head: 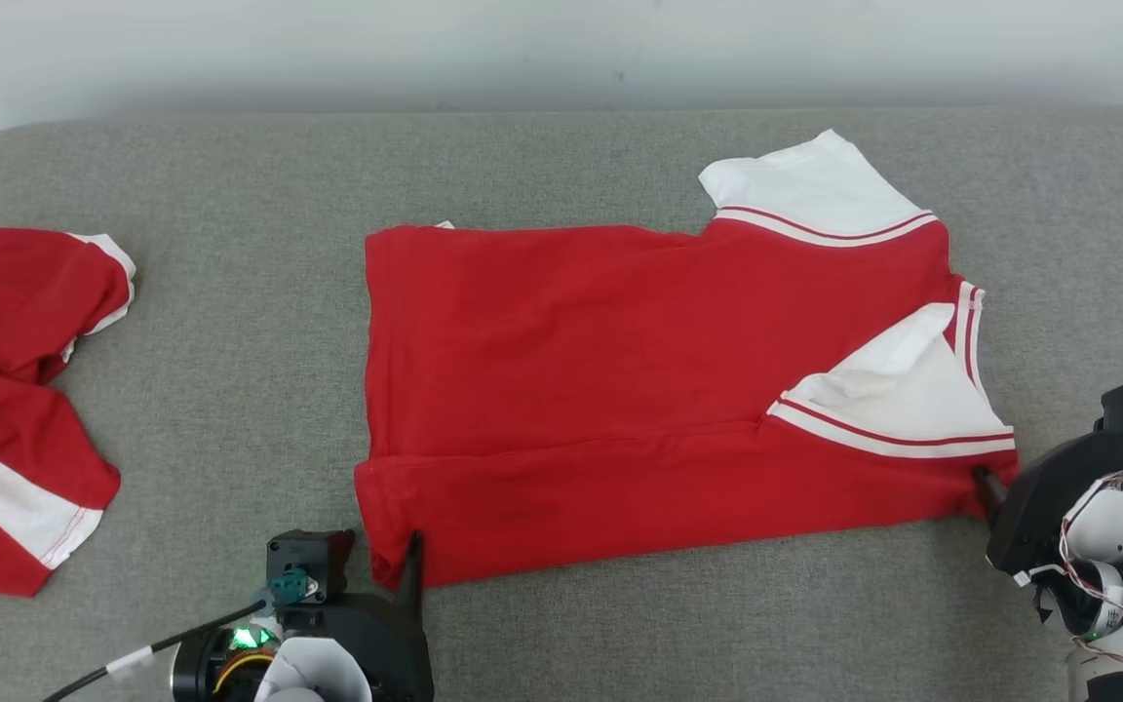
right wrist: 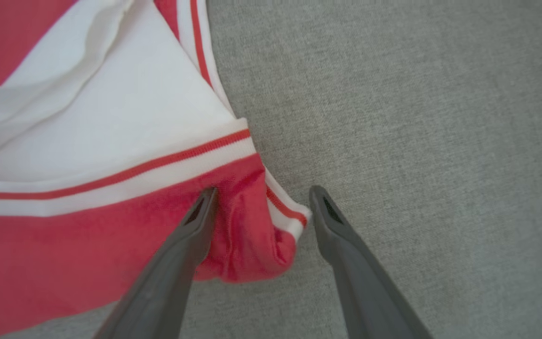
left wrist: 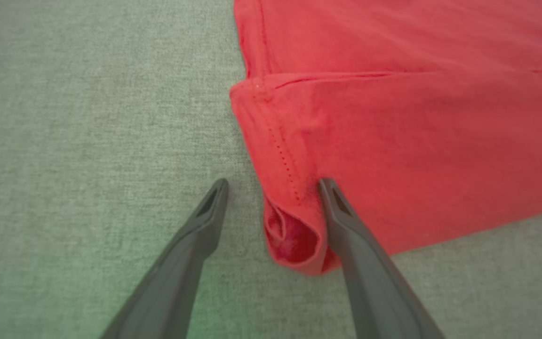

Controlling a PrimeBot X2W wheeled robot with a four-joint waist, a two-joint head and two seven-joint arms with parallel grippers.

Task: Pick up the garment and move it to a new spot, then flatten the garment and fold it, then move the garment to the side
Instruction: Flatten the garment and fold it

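2 garments: spare garment (head: 6,409), folded garment (head: 620,390). L gripper (left wrist: 273,186), R gripper (right wrist: 261,193) wide open, empty, astride latter's corners.

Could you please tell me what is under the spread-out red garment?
The red garment lies on the grey fabric surface, which shows all around it. Its near edge is folded over onto itself; anything beneath the cloth is covered.

No text, label, brand mark, number or sign can be read in any of the three views. A small white band (head: 130,664) wrapped round a thin black cable (head: 186,639), above the near edge of the grey fabric-covered bench (head: 230,390) toward its left corner, is too small to show any print.
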